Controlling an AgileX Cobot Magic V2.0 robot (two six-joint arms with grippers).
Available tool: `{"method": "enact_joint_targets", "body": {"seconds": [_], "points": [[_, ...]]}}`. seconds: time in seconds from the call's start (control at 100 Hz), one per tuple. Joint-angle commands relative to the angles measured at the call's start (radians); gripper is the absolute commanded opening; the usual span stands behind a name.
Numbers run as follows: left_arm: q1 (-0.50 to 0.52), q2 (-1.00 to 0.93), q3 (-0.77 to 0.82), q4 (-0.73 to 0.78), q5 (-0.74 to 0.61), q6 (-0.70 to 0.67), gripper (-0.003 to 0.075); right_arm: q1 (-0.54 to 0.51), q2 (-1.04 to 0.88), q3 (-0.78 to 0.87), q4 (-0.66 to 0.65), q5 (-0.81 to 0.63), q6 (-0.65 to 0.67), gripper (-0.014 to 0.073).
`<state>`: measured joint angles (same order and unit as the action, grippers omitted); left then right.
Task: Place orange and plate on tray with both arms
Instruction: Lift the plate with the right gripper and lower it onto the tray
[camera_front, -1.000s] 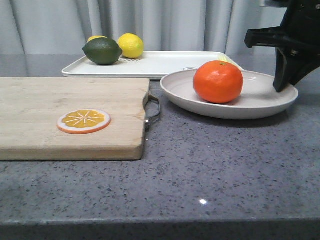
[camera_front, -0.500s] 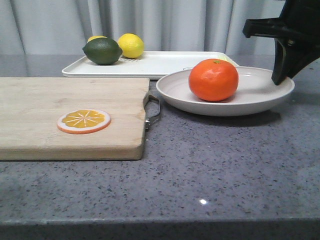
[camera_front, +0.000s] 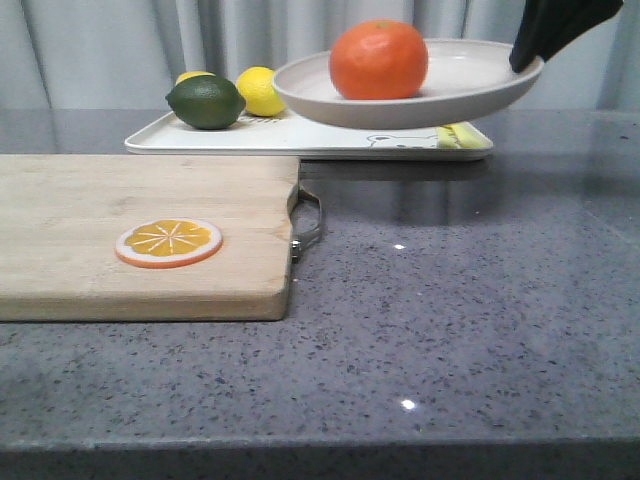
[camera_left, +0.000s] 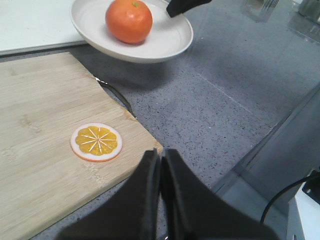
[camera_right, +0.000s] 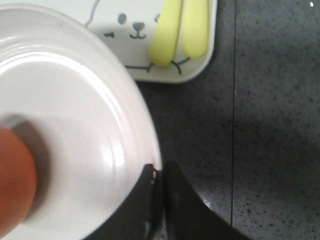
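Glossy orange on a smooth, slightly shiny off-white plate; matt white tray; pale wooden board with metal handle; speckled grey stone-look bench.

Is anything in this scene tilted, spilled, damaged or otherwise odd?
Nothing spilled or damaged. The plate is in the air in front of the tray, pinched at one rim by the right gripper, and it tilts slightly. The orange sits off-centre, away from the grip.

The right claw pinches the rim of the plate above the bench near the tray corner.
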<state>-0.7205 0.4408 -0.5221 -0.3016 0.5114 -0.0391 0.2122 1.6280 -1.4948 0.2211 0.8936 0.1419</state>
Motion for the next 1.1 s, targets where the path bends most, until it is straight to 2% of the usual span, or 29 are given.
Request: {"method": "enact_joint_targets", "body": {"seconds": [0.0,0.14,0.71,0.88,1.09], "points": [[-0.006,0.003,-0.026,-0.023,-0.072,-0.006,-0.0020,-0.006,-0.020,-0.083,0.035,-0.060,-0.014,-0.0067],[-0.006,0.003,-0.026,-0.023,-0.072,-0.006,-0.0020,-0.006,0.075,-0.201,0.035,-0.014,-0.014,-0.0067],[-0.006,0.003,-0.026,-0.023,-0.072,-0.006,-0.0020,-0.006,0.575,-0.956,0.093,0.238,-0.014,-0.0067],[-0.006,0.003,-0.026,-0.023,-0.072,-0.006,-0.0020,-0.006,0.644,-1.048,0.100,0.240,-0.014,-0.0067],[-0.006,0.003,-0.026,-0.023,-0.072,-0.006,-0.0020,-0.030,0.650,-1.056,0.105,0.195,-0.014,-0.0067]]}}
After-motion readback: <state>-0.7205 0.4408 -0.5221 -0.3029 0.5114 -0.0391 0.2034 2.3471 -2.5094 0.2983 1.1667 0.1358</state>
